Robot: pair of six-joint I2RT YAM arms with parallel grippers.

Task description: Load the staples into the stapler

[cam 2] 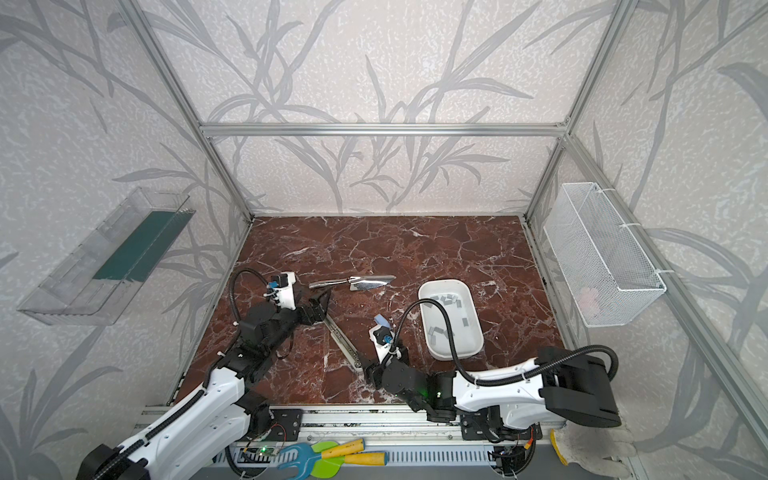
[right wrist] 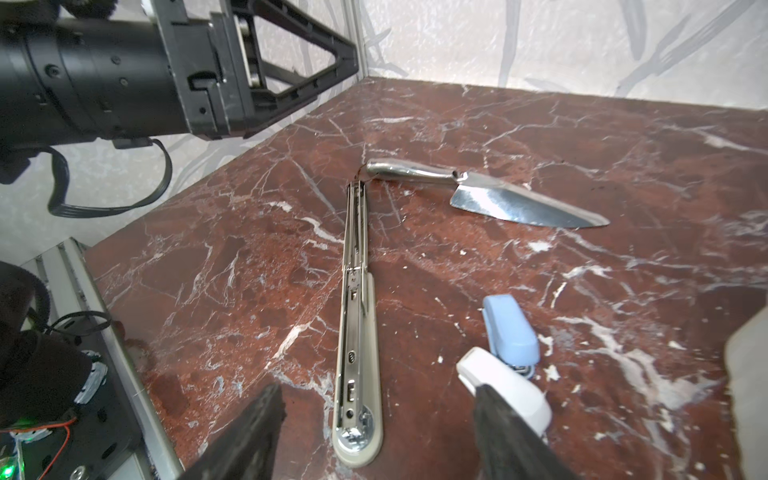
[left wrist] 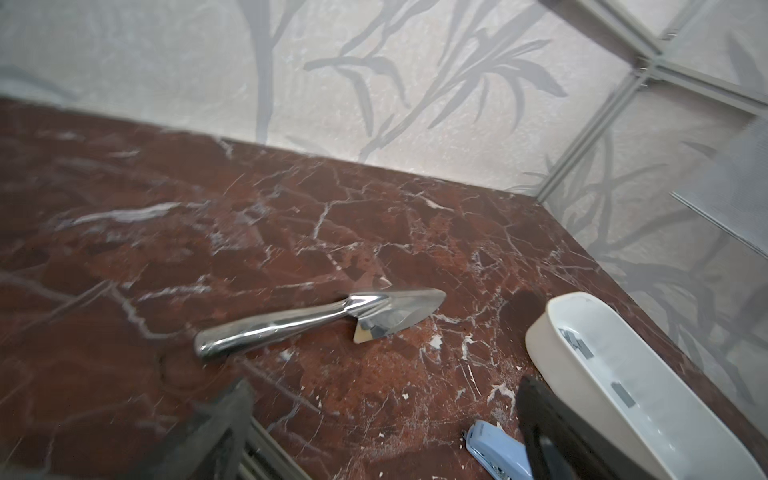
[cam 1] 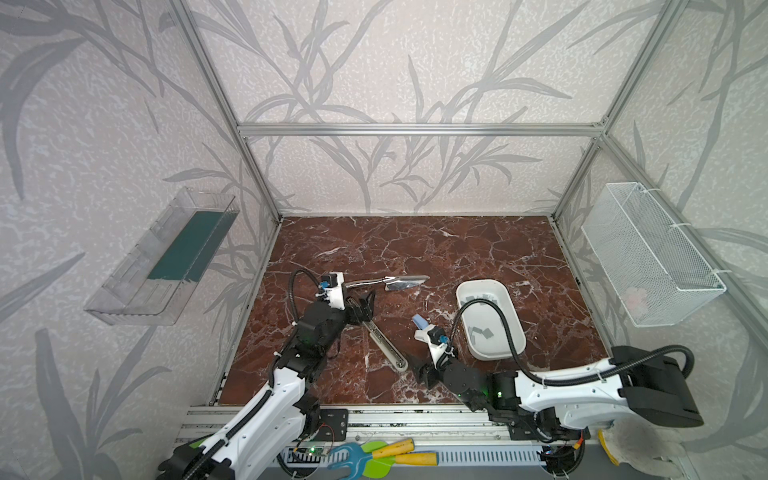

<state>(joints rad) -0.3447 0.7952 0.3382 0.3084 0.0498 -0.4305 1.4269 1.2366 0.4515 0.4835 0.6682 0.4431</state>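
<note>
1. Status of my right gripper (right wrist: 376, 392): the fingers (right wrist: 249, 432) stand spread and released, gripping nothing. They straddle the hinge end of the long stapler (right wrist: 358, 316), with a gap on the side facing my left arm.
2. My left gripper (left wrist: 382, 432) is spread wide, released and empty. It hovers over the opposite end of the long stapler, whose rail shows just beside one finger in the left wrist view.
3. The long stapler (cam 1: 384, 343) is folded open and lies flat on the marble table (cam 1: 415, 249), metal magazine up, running from one gripper to the other. I cannot tell whether the magazine holds a strip.
4. Just beside my right gripper, on the side away from my left arm, lies a small white stapler (right wrist: 503, 386). One finger overlaps it, and I cannot tell whether they touch. A small blue stapler (right wrist: 511, 332) lies just past it, end to end.
5. Beyond my left fingertips a chrome knife (left wrist: 320, 322) lies flat, its handle end close to the long stapler's far end.
6. The staples (cam 1: 480, 298) lie as loose grey strips in a white tray (cam 1: 492, 353), farther out from my right gripper, past the small staplers and well apart from the long stapler.
7. Farthest out are a clear bin (cam 1: 166, 257) on the wall beside my left arm and a wire basket (cam 1: 648, 249) on the wall beside my right.
</note>
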